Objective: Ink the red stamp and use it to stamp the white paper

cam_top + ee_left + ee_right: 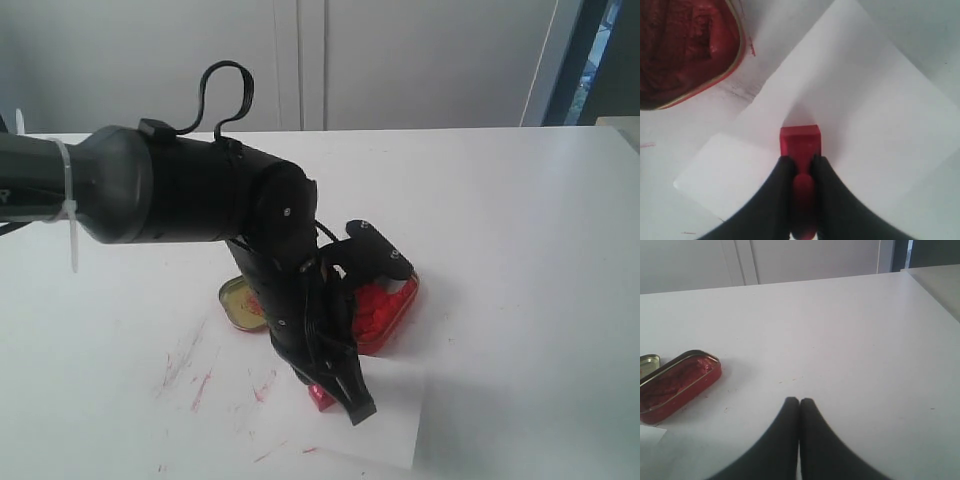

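Black, tapered fingers (pixel 780 190) of the left gripper (pixel 800 161) were clamped on the rounded knob of the small red stamp (pixel 800 140), one finger on each side, so that only a narrow strip of the handle showed between them. The stamp's wider rectangular base pointed away from the fingertips and sat over the thin rectangular sheet of white paper (pixel 865 115), well inside its edges in the left wrist view. Whether the base was pressed onto the sheet or held just above it could not be told.

In the exterior view the bulky black arm (pixel 190 190) reached down from the left and hid most of the stamp. Only a bit of red showed at the fingertips, near the sheet's left part.

Just beyond the paper lay a red oval tin (pixel 680 45) with a gold rim, open and full of lumpy red ink. A gold oval lid (pixel 238 300) smeared with red lay beside it. Both rested on the white tabletop (pixel 520 220), which carried red scribble marks (pixel 200 385) to the left of the sheet.

The right gripper (pixel 799 401) was closed on nothing, its two black fingers touching, above bare tabletop and well apart from the tin.
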`<state>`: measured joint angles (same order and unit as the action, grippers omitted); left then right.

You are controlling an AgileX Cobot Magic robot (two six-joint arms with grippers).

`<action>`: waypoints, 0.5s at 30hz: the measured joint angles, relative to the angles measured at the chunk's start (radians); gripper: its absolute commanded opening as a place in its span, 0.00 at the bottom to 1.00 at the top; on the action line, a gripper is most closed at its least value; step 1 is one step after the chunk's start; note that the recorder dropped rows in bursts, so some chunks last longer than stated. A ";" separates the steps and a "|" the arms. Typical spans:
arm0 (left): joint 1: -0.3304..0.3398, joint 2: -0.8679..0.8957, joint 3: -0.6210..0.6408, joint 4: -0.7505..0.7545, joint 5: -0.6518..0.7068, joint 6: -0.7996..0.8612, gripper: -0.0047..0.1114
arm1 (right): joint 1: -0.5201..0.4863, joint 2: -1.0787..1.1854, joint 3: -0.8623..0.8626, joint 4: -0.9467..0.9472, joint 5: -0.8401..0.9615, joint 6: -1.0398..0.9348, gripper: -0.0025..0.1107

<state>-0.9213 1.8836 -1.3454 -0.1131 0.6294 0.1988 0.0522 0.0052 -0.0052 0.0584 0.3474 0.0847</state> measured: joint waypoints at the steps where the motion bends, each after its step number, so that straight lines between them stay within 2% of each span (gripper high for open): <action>1: 0.000 0.000 0.004 -0.002 -0.002 0.002 0.04 | 0.000 0.000 0.000 0.000 0.000 0.000 0.02; 9: 0.000 0.042 0.015 0.002 -0.046 0.004 0.04 | 0.000 0.000 0.000 0.000 0.000 0.000 0.02; 15: 0.000 0.042 0.015 0.060 -0.089 -0.010 0.04 | 0.000 0.000 0.000 0.000 0.000 0.000 0.02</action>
<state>-0.9213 1.9257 -1.3301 -0.0536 0.5403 0.1893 0.0522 0.0052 -0.0052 0.0584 0.3474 0.0851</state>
